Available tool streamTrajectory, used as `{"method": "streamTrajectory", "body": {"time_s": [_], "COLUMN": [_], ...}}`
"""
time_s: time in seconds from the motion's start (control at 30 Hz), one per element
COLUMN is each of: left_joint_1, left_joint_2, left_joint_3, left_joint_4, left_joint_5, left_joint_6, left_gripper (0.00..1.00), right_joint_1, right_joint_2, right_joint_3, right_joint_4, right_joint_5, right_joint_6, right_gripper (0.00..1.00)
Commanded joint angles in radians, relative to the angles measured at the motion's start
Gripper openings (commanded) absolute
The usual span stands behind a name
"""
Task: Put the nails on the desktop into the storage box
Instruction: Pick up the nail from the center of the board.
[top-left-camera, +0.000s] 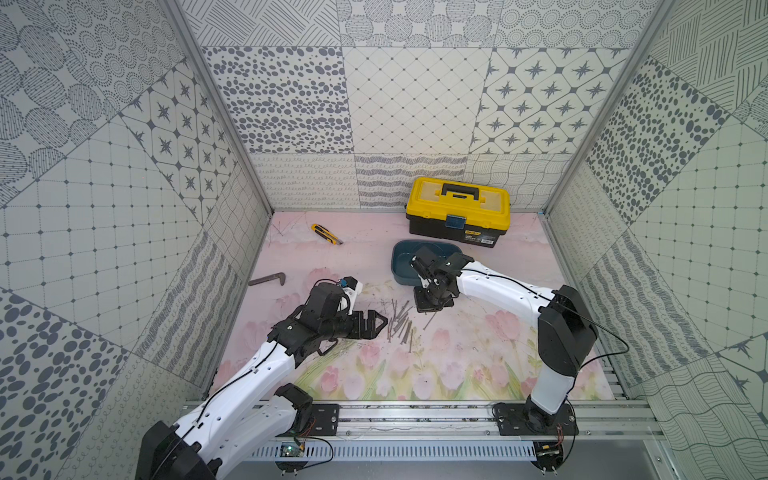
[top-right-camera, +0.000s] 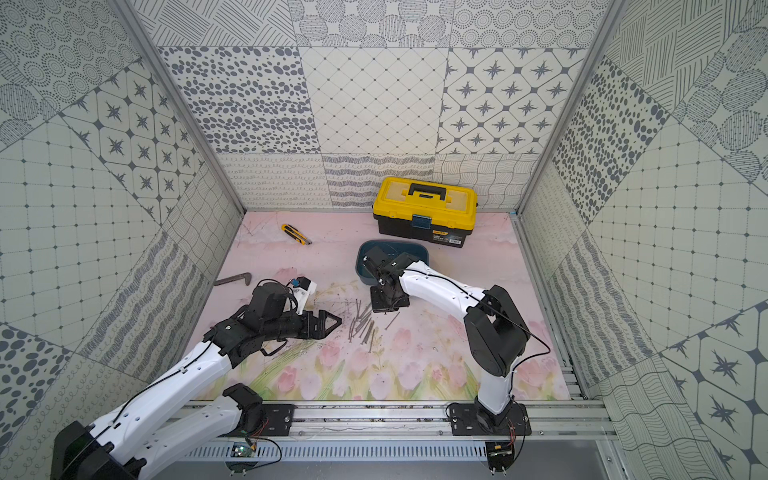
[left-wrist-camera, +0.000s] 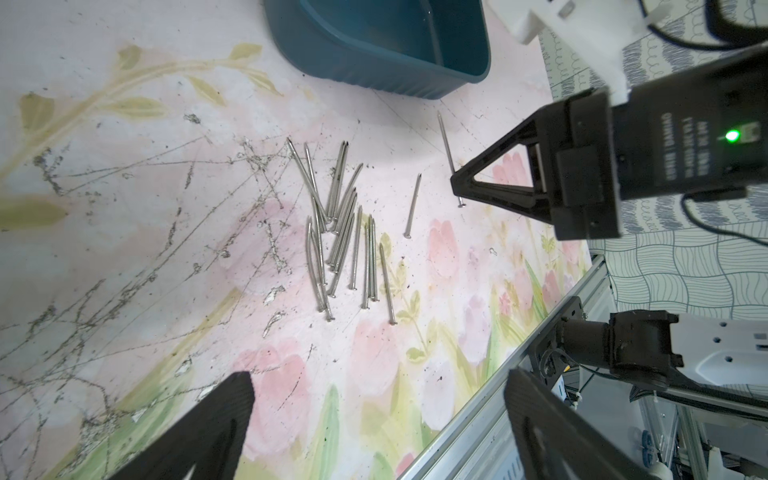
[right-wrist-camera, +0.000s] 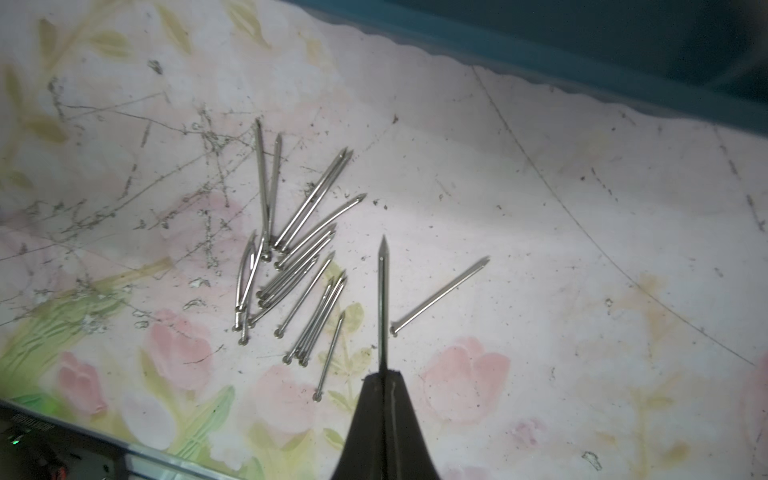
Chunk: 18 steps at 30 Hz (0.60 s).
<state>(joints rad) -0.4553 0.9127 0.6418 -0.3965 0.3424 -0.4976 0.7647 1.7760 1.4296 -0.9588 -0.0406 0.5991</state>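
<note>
Right fingers (right-wrist-camera: 374, 415) pinch thin pointed metal nail (right-wrist-camera: 383, 299); left fingers (left-wrist-camera: 208, 424) spread; ribbed teal storage box (left-wrist-camera: 395, 79).

The left arm (top-left-camera: 253, 370) stretches low and flat toward the pile of nails (top-left-camera: 401, 326). The left hand (top-left-camera: 379, 323) lies on its side just beside the pile, on the pile's left. Its fingers (left-wrist-camera: 208, 428) are spread wide apart with nothing between them. The right arm (top-left-camera: 498, 286) bends over from the pile's right side, and its wrist tips down. The right hand (left-wrist-camera: 458, 188) points down near the far right edge of the pile. It is pinched tight on one nail (right-wrist-camera: 383, 299), which sticks out past its tips.
</note>
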Motion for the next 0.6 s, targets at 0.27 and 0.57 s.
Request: {"method": "streamTrajectory", "body": {"time_s": [0.27, 0.57], "left_joint_1": [-0.001, 0.001], "left_joint_2": [0.123, 0.239], "left_joint_3": [0.031, 0.119], "left_joint_4": [0.312, 0.470], "left_joint_5": [0.163, 0.298], "left_joint_6": [-0.160, -0.305], "left_gripper": [0.99, 0.99], "right_joint_1": [-0.140, -0.201], "right_joint_2": [-0.195, -0.256], "right_joint_3": [0.086, 0.087], "right_joint_4": [0.001, 0.033], "right_joint_5": [-0.220, -0.371], "right_joint_6": [0.022, -0.054], "right_gripper": [0.00, 0.00]}}
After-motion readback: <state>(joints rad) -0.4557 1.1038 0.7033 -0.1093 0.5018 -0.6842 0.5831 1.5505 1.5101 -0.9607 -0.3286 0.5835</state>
